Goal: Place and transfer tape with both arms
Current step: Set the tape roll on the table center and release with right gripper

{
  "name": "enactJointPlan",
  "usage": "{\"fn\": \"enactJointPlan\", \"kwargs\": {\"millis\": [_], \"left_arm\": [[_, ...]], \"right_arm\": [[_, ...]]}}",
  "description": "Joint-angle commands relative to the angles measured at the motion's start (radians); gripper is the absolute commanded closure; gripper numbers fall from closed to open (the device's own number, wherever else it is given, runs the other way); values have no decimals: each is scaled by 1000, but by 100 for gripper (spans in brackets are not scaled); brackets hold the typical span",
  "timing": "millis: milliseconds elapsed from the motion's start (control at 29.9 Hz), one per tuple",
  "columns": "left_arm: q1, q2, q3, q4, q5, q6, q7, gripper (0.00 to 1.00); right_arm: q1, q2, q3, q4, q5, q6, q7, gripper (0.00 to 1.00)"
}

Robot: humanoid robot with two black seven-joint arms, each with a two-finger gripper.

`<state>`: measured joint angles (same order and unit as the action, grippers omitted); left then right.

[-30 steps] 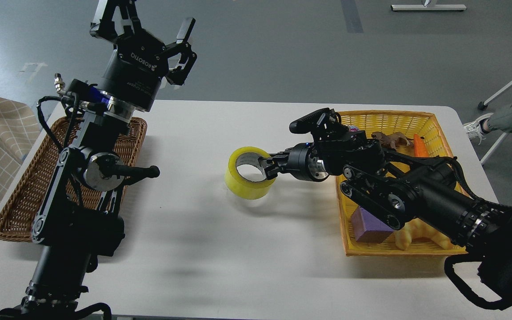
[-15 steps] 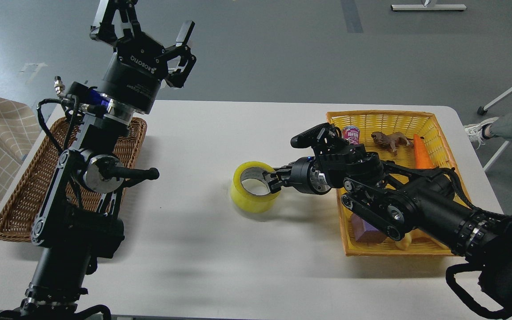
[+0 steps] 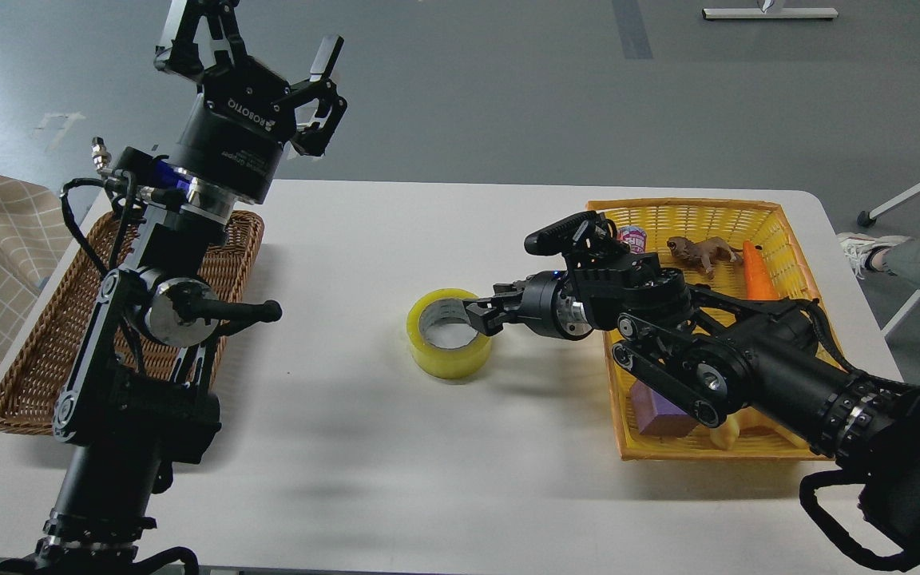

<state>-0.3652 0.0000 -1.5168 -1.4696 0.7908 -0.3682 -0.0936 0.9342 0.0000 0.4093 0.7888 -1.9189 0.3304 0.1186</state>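
Note:
The tape (image 3: 448,351), a yellow roll with a grey-white core, lies flat on the white table (image 3: 396,471) near the middle. My right gripper (image 3: 477,315) reaches in from the right at table height. Its fingers stand slightly apart at the roll's right rim, one tip over the core hole, and it looks open. My left gripper (image 3: 256,40) is open and empty, raised high above the table's far left and pointing up, well away from the tape.
A brown wicker basket (image 3: 29,351) lies at the left behind my left arm. A yellow basket (image 3: 779,220) at the right holds a small cup, a brown toy animal (image 3: 699,251), a carrot (image 3: 755,271), a purple block (image 3: 656,415) and a croissant toy. A person's leg shows at far right.
My right gripper brought the tilted tape down onto the table, where it now lies flat, slightly further left. The fingers have loosened at its rim. The left arm barely moved.

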Motion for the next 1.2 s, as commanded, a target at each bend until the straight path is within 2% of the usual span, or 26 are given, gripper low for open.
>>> {"fn": "enactJointPlan", "kwargs": {"millis": [0, 167, 268, 435, 535, 602, 702, 869, 1003, 1070, 1170], "left_arm": [[3, 0, 0, 0, -2, 0, 0, 2], [6, 0, 0, 0, -2, 0, 0, 2], [6, 0, 1, 0, -4, 2, 0, 2], [6, 0, 3, 2, -4, 6, 0, 2], [6, 0, 4, 2, -4, 8, 2, 2], [5, 0, 4, 0, -2, 8, 2, 2], [6, 0, 6, 0, -2, 9, 2, 2], [6, 0, 13, 0, -2, 5, 3, 2], [8, 0, 30, 2, 4, -6, 3, 2], [9, 0, 46, 2, 8, -9, 3, 2], [11, 0, 66, 12, 13, -6, 5, 2]], "right_arm": [[3, 0, 46, 6, 1, -54, 1, 2], [24, 0, 129, 33, 3, -70, 1, 0], [21, -17, 223, 105, 6, -65, 3, 0], [-46, -222, 272, 356, 61, -73, 4, 0], [-132, -276, 344, 513, 125, -83, 6, 0], [-164, -279, 400, 550, 167, -83, 9, 0], [-201, -285, 546, 555, 273, -65, 4, 0], [-294, -409, 638, 635, 473, -67, 3, 0], [-411, -534, 715, 745, 804, -48, 4, 0], [-433, -552, 736, 764, 889, -37, 6, 0], [-495, -549, 865, 805, 1064, 21, 13, 0]]}}
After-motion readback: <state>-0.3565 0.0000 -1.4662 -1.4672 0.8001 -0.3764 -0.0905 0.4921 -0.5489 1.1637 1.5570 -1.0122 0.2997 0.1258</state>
